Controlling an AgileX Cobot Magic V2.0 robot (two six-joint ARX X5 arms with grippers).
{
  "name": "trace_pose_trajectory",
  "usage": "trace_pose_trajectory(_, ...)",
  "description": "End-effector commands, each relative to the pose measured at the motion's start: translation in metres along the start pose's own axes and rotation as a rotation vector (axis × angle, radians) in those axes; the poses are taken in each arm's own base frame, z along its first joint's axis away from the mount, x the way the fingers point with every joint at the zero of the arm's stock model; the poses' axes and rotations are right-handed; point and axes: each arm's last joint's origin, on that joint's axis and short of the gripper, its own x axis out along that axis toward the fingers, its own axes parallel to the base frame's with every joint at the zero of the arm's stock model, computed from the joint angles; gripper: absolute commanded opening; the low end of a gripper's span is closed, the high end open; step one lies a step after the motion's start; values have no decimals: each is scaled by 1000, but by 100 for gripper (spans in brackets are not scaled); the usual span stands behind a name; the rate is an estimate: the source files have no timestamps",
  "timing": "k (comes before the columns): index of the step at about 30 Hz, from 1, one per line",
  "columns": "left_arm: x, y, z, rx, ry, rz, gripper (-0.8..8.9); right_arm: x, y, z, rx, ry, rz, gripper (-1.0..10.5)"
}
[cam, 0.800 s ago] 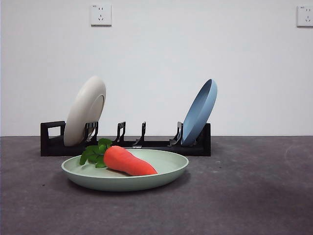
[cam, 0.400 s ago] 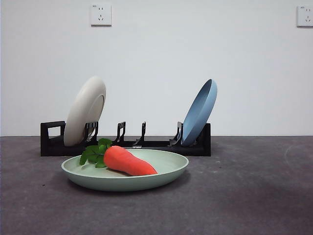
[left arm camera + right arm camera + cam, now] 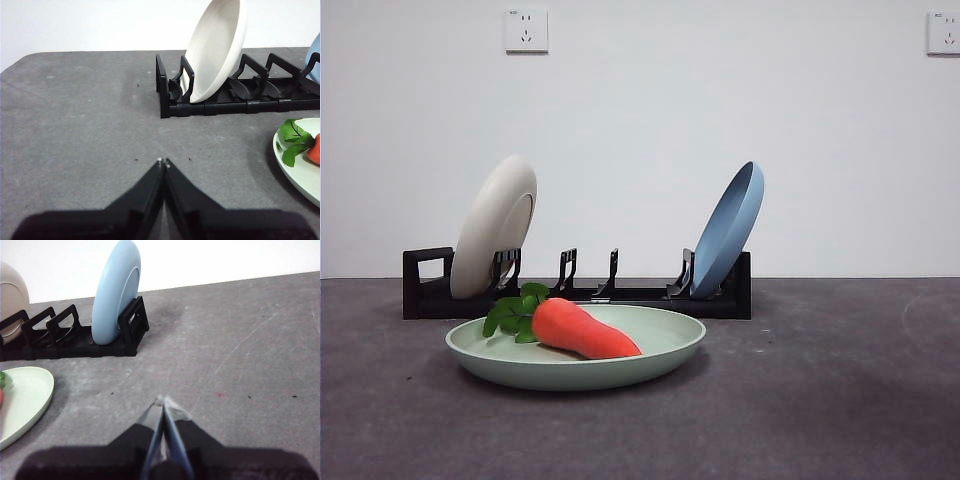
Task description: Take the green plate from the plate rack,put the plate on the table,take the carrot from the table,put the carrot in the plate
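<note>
- Green plate [image 3: 575, 358]: round, shallow, matte pale sage, raised rim; flat on the table [image 3: 820, 400], just in front of the plate rack [image 3: 650, 296].
- Carrot [image 3: 582, 329]: smooth orange-red tapered body, inside the green plate; tuft of dark green leaves [image 3: 514, 311] at the thick end, toward 9 o'clock in the front view; pointed tip toward 4 o'clock.
- Plate rack: long, low, black, with paired upright prongs; square loop handle [image 3: 428, 268] at the 9 o'clock end.
- Cream-white plate [image 3: 496, 225]: smooth, standing on edge in the slot beside the handle, tilted toward 1 o'clock.
- Blue plate [image 3: 730, 228]: smooth, standing on edge in the slot at the far end, tilted toward 1 o'clock; middle prongs unoccupied.
- Table: flat, dark grey, mottled matte, faintly scratched and speckled.
- Wall [image 3: 640, 130]: plain white, with two white sockets high up.
- Left gripper [image 3: 163, 162]: black jaws pressed together at the tips, pinching nothing, low over bare table; green plate edge and leaves at 3 o'clock, well apart from the fingertips.
- Right gripper [image 3: 161, 401]: black jaws pressed together, pinching nothing, over bare table; green plate rim at 9 o'clock, well apart; blue plate at 11 o'clock.
</note>
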Motion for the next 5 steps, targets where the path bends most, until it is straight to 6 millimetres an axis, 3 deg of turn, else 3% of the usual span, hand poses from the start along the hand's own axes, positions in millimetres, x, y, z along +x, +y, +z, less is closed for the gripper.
trace_pose_trajectory(1,1,0,-4,-10,9,6,-3,1,-1,-4,11,15,-3,1)
trace_pose_trajectory(5,1,0,-4,-10,9,6,-3,1,-1,-4,11,15,-3,1)
